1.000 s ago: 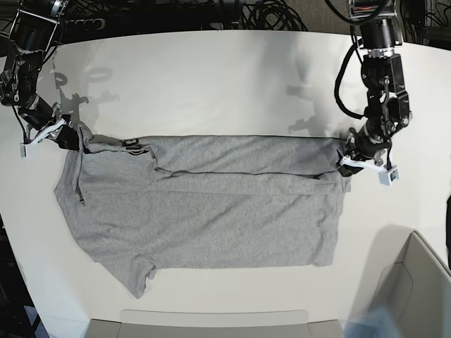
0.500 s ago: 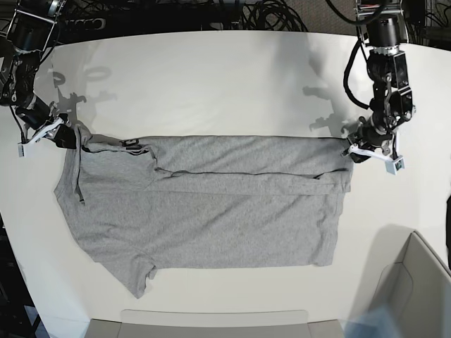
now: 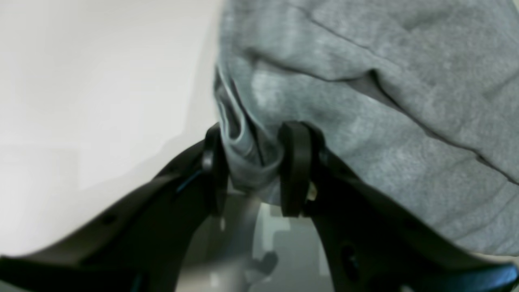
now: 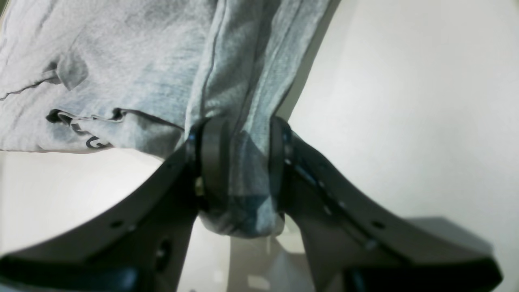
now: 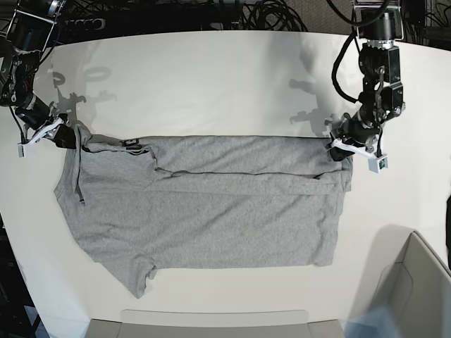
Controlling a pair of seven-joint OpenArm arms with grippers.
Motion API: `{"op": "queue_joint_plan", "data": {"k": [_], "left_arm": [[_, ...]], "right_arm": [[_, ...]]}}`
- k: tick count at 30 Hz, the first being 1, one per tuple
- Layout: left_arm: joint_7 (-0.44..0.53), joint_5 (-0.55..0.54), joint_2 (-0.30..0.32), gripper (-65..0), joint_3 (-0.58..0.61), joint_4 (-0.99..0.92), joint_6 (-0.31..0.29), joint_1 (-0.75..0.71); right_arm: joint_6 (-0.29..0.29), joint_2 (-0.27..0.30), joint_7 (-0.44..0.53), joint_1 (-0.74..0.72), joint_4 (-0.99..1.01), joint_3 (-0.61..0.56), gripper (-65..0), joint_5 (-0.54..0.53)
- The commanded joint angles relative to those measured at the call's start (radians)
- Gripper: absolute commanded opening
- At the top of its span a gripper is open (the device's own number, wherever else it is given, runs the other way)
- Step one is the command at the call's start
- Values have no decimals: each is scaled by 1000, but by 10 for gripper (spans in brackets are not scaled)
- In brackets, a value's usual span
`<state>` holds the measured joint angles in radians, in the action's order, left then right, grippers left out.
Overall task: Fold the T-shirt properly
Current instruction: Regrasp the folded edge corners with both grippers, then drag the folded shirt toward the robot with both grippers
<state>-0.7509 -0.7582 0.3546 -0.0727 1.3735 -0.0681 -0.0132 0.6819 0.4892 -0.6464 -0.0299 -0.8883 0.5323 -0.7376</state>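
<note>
You've got both grippers part open around the shirt's edge, left, right; close on the edge before carrying toward 6 o'clock.

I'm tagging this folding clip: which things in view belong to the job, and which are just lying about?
Part of the job:
- T-shirt, grey, far edge folded over
- left gripper, part open around its hem corner
- right gripper, part open around its shoulder corner

Lying about:
- grey bin, near corner
- black cables, beyond the white table

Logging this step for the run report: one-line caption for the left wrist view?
Left gripper part open around a bunched edge of the grey T-shirt, over the white table.
</note>
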Motion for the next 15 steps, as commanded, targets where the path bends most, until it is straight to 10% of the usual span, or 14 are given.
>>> {"op": "queue_joint_plan", "data": {"k": [1, 6, 10, 15], "left_arm": [[-15, 3, 11, -439, 6, 2, 1, 5], [-12, 10, 11, -481, 1, -10, 0, 11], [38, 12, 11, -641, -3, -55, 6, 12], [63, 12, 14, -650, -3, -49, 1, -12]], "right_arm": [[15, 18, -25, -5, -5, -2, -477, 28], [16, 18, -25, -3, -5, -4, -501, 29], [16, 18, -25, -5, -5, -4, -644, 29], [16, 22, -25, -2, -9, -4, -650, 29]]}}
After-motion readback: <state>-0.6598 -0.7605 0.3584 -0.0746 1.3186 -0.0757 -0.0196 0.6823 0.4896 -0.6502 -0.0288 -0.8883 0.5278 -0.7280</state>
